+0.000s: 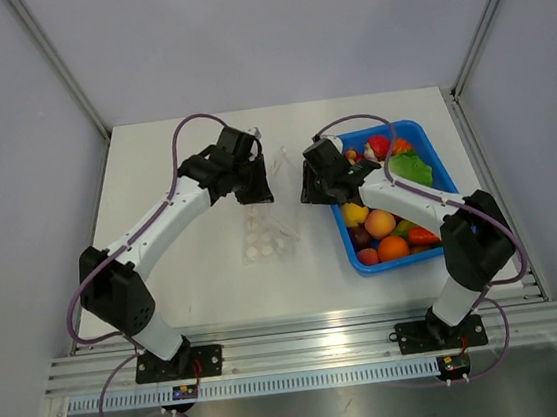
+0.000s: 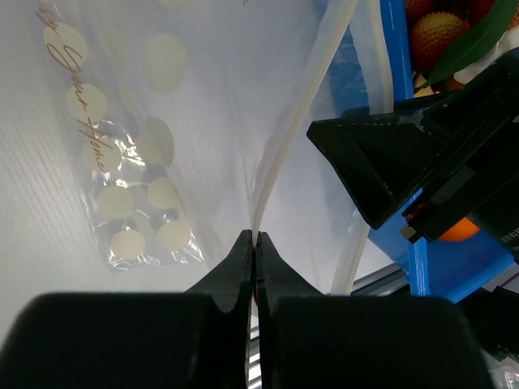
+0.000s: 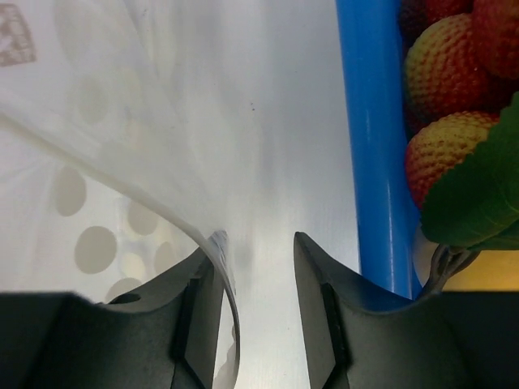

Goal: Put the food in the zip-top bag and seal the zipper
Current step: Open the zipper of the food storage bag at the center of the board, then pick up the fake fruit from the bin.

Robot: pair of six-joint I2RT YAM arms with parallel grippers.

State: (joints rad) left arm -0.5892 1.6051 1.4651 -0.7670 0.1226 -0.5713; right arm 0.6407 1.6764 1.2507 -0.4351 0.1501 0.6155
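The clear dotted zip-top bag (image 1: 271,231) lies between the arms, its mouth end raised. My left gripper (image 1: 256,186) is shut on the bag's zipper strip (image 2: 280,154), which runs up from the pinched fingertips (image 2: 256,239). My right gripper (image 1: 319,189) is open beside the tray; the other mouth edge (image 3: 154,182) curls against its left finger, not clamped. The food (image 1: 386,221) sits in the blue tray: green lettuce (image 1: 413,167), orange, red and yellow pieces. Bumpy red-yellow fruits (image 3: 442,154) show in the right wrist view.
The blue tray (image 1: 436,155) stands at the right, its wall (image 3: 375,138) just right of my right gripper. The right gripper's black body (image 2: 405,158) hangs close to the left one. Grey walls enclose the white table; a metal rail runs along the near edge.
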